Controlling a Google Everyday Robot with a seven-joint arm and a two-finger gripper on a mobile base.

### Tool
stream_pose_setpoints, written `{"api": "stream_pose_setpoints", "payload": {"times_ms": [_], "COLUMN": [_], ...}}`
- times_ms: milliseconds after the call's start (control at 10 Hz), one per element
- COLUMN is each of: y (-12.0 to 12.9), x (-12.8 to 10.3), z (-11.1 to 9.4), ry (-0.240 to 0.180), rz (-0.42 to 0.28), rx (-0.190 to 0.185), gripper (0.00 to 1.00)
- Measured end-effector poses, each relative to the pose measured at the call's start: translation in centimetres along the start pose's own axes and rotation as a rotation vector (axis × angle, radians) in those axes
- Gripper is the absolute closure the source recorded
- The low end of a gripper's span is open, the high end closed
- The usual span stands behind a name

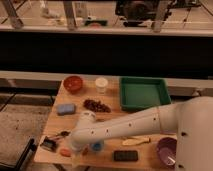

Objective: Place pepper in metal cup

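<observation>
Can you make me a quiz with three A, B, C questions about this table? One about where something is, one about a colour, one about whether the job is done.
1. Where over the table is the end effector?
A back right corner
B front left, by the pepper
C the middle

2. What colour is the tray?
A green
B red
C yellow

3. Is the pepper in the metal cup?
A yes, inside
B it is in the tray
C no, it lies on the table

Answers:
1. B: it sits low at the front left.
2. A: the tray is plainly green.
3. C: the pepper rests on the tabletop.
</observation>
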Motion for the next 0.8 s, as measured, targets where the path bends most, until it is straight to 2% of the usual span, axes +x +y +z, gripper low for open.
{"api": "stream_pose_setpoints", "payload": {"times_ms": [400, 500, 800], "y": [-0.36, -0.40, -0.24], "x": [-0.50, -0.40, 0.04], "z": [0.53, 0.72, 0.92], "ry": [0.034, 0.039, 0.038], "rz": [-0.006, -0.003, 0.012], "rx": [-0.004, -0.006, -0.013], "gripper": [0.21, 0.29, 0.40]}}
